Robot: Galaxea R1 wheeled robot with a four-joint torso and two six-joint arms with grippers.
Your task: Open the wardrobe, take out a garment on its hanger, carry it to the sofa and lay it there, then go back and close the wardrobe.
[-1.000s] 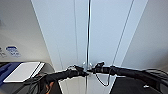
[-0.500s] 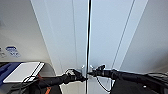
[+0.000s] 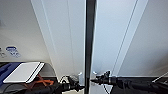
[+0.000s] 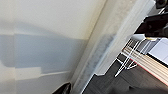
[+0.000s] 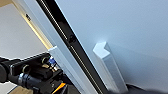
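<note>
Wardrobe (image 3: 72, 37) doors slightly ajar, both claws at handles.

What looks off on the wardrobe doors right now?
Nothing damaged. The wardrobe doors stand slightly apart, a dark gap at the centre seam. The left gripper and right gripper sit by the handles.

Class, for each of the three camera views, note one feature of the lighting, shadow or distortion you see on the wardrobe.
Head view: wide-angle distortion makes the wardrobe doors splay outward toward the top, with a dark gap between them. Left wrist view: a broad grey shadow band lies across the pale door. Right wrist view: the handle catches light on its top edge and casts a soft shadow beside it.
</note>
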